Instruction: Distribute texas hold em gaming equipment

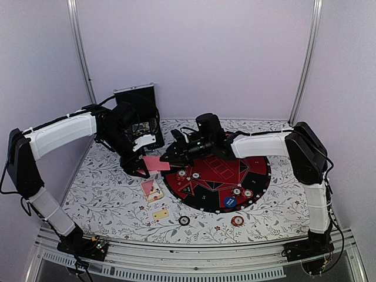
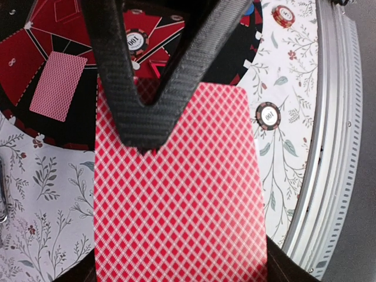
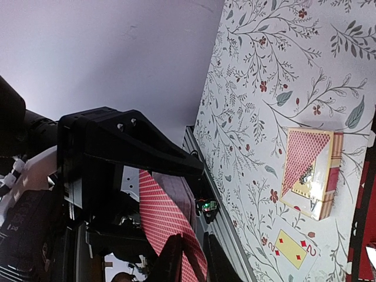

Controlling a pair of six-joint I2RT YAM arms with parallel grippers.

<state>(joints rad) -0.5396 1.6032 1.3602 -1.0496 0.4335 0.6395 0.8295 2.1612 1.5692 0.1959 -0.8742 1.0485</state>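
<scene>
The flowery tabletop (image 1: pixel 111 200) carries everything. The big round mat (image 1: pixel 220 170) lies on its right half as the place to play. The black case (image 1: pixel 136 100) stands at the back, out of the way.

The left hand (image 1: pixel 138 165) is up in the air, just left of the mat. It is pressed together on the pink-red cards (image 2: pixel 182 200). It grips them at one end, so the other end sticks out free toward the mat. I think this is so the other hand can take a card off. It looks like more than one card, but I cannot count them.

The right hand (image 1: pixel 170 156) reaches across the mat to that free end. In its own camera, its fingers (image 3: pixel 174 258) sit one on each side of the cards' edge. They are not pinching yet, only close.

The card box (image 3: pixel 308 170) lies flat on the tabletop near the mat's left edge. A face-up two of diamonds (image 3: pixel 292 249) lies just beside it. One face-down card (image 2: pixel 59 85) already lies on the mat, so dealing seems begun, with more to give out.

A dark chip (image 2: pixel 268 115) and an orange-red chip (image 2: pixel 283 15) lie on the tabletop by the mat's near edge, apart from each other. Another chip (image 2: pixel 134 41) sits on the mat. They look like shares set at players' places.
</scene>
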